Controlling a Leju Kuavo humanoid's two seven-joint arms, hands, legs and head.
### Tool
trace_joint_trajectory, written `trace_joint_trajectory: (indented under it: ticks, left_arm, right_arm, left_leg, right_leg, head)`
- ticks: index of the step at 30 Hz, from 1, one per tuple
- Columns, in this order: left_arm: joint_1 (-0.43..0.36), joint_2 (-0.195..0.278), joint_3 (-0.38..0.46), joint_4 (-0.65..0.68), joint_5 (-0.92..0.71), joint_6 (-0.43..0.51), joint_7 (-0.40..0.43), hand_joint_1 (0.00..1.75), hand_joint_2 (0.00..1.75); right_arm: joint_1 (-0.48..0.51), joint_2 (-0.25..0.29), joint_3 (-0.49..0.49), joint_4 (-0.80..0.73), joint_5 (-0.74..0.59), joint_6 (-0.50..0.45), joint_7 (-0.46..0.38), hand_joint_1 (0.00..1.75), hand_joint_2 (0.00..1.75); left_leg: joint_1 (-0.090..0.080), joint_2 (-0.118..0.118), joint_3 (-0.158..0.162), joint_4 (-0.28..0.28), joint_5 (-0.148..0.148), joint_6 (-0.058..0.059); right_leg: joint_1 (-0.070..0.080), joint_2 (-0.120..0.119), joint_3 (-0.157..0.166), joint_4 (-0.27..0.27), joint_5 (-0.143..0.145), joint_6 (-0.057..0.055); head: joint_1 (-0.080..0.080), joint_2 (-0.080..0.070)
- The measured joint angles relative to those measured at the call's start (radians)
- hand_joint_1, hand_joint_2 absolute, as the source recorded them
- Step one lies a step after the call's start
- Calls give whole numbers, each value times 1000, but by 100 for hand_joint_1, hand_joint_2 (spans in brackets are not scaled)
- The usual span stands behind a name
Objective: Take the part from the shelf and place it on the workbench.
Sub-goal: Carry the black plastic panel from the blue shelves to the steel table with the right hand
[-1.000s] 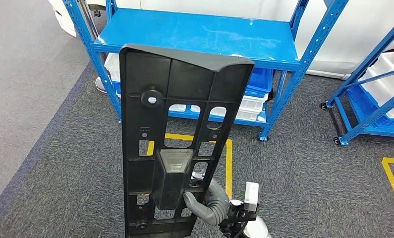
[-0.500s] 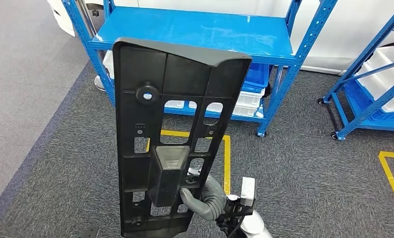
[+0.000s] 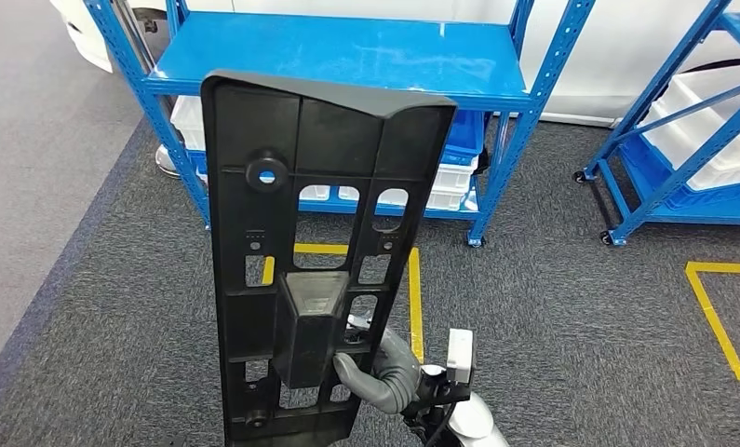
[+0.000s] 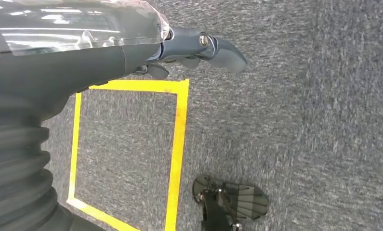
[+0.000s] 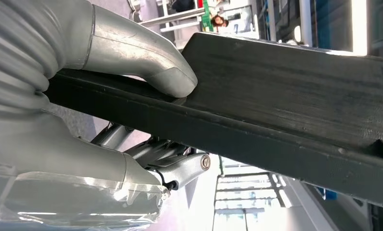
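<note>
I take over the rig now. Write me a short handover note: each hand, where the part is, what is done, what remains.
Right hand: grips the black plastic part near its lower end; its thumb presses on one face. The part stands upright in front of the head camera.
Left hand: holds nothing, hangs over the grey carpet.
Done: the part is off the blue shelf, whose top level is bare.
Left: carry it to the workbench and set it down.

floor: dark grey carpet (image 3: 571, 335), yellow tape squares (image 3: 715, 317) | far: blue steel shelving (image 3: 347, 56) holding white bins (image 3: 459, 191) | right: second blue rack (image 3: 682, 140)
</note>
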Motion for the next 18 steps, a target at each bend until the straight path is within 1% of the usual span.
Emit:
trace_joint_trajectory:
  ticks: [1,2,3,4,5,6,7,8,9,10,11,12,13,14,15,16,17,18]
  left_arm:
    - [0,-1,0,0,-1,0,0,0,175]
    - [1,-1,0,0,-2,1,0,0,175]
    - [3,-1,0,0,-4,2,0,0,175]
    - [6,-1,0,0,-7,4,1,0,175]
    - [10,-1,0,0,-10,5,4,0,175]
    - [13,-1,0,0,-13,6,8,0,175]
    - [16,-1,0,0,-17,6,14,0,175]
    - [18,-1,0,0,-20,6,21,0,175]
    - [19,-1,-1,0,-22,7,26,0,175]
    - [20,-1,-1,0,-24,8,31,0,175]
    - [22,-1,-1,0,-24,8,34,0,175]
    - [23,-2,-1,0,-24,9,35,0,175]
    - [24,-2,-1,0,-25,9,36,0,175]
    - [24,-2,-1,0,-25,8,35,0,175]
    - [22,-3,-2,0,-27,7,33,0,175]
    - [20,-4,-3,0,-29,6,29,0,175]
    - [17,-4,-5,0,-32,5,27,0,175]
    - [16,-4,-6,0,-34,4,25,0,175]
  right_arm:
    - [0,0,0,0,-2,0,0,175,175]
    - [0,0,0,1,-5,1,-1,175,175]
    - [0,0,0,3,-8,2,-1,175,175]
    - [2,0,0,5,-11,2,-2,175,175]
    - [5,-1,-1,8,-14,2,-2,175,175]
    - [9,-1,-2,10,-15,1,-2,175,175]
    - [13,-1,-3,12,-15,0,-2,175,175]
    - [16,-1,-4,11,-16,0,-1,175,175]
    - [18,-1,-6,10,-15,-1,0,175,175]
    - [20,-1,-8,9,-15,-1,1,175,175]
    - [21,-1,-9,6,-15,-1,1,175,175]
    - [23,-1,-11,4,-15,-1,2,175,175]
    - [26,-2,-13,2,-16,-1,2,175,175]
    - [30,-2,-15,0,-16,-2,2,175,175]
    - [34,-2,-17,-3,-15,-2,3,175,175]
    - [37,-1,-19,-5,-15,-2,3,175,175]
    - [38,0,-19,-8,-15,-2,5,175,175]
    - [39,0,-19,-11,-14,-2,6,175,175]
  left_leg:
    - [1,8,0,-3,3,7]
    - [3,18,-1,-5,5,12]
    - [1,26,-1,-5,5,15]
    - [1,36,-3,-5,5,17]
    - [0,47,-4,-5,5,18]
    - [-1,56,-5,-5,5,18]
    - [-1,66,-4,-5,5,18]
    - [-1,74,-3,-5,4,17]
    - [-2,82,-2,-5,4,16]
    - [-4,90,0,-5,2,14]
    - [-6,97,1,-5,1,10]
    - [-8,105,1,-5,0,6]
    - [-9,113,2,-7,0,1]
    - [-10,121,5,-10,0,-5]
    - [-9,122,7,-9,-3,-10]
    - [-9,112,3,5,-16,-14]
    - [-9,94,-9,37,-38,-17]
    - [-7,72,-32,90,-69,-18]
  right_leg:
    - [-1,-9,-8,15,-11,6]
    - [-2,-22,-28,57,-36,11]
    - [-4,-36,-54,115,-67,16]
    - [-6,-42,-88,185,-99,21]
    - [-8,-46,-118,249,-122,24]
    - [-9,-48,-132,278,-125,25]
    - [-10,-50,-129,274,-112,24]
    - [-10,-55,-102,223,-81,21]
    - [-7,-70,-62,146,-46,15]
    - [-2,-88,-25,74,-21,8]
    - [4,-103,2,19,-5,0]
    - [9,-112,13,-8,-2,-6]
    - [13,-109,12,-12,-4,-10]
    - [13,-98,10,-15,-1,-15]
    - [11,-88,12,-22,4,-20]
    - [8,-79,15,-29,9,-26]
    - [3,-70,18,-37,14,-31]
    - [0,-61,21,-41,18,-34]
  head:
    - [0,0]
    - [0,0]
    - [0,0]
    - [0,0]
    - [0,0]
    - [0,0]
    - [0,0]
    - [0,0]
    - [0,0]
    - [0,0]
    - [0,0]
    - [0,0]
    - [0,0]
    - [0,0]
    - [0,0]
    - [0,0]
    - [0,0]
    - [0,0]
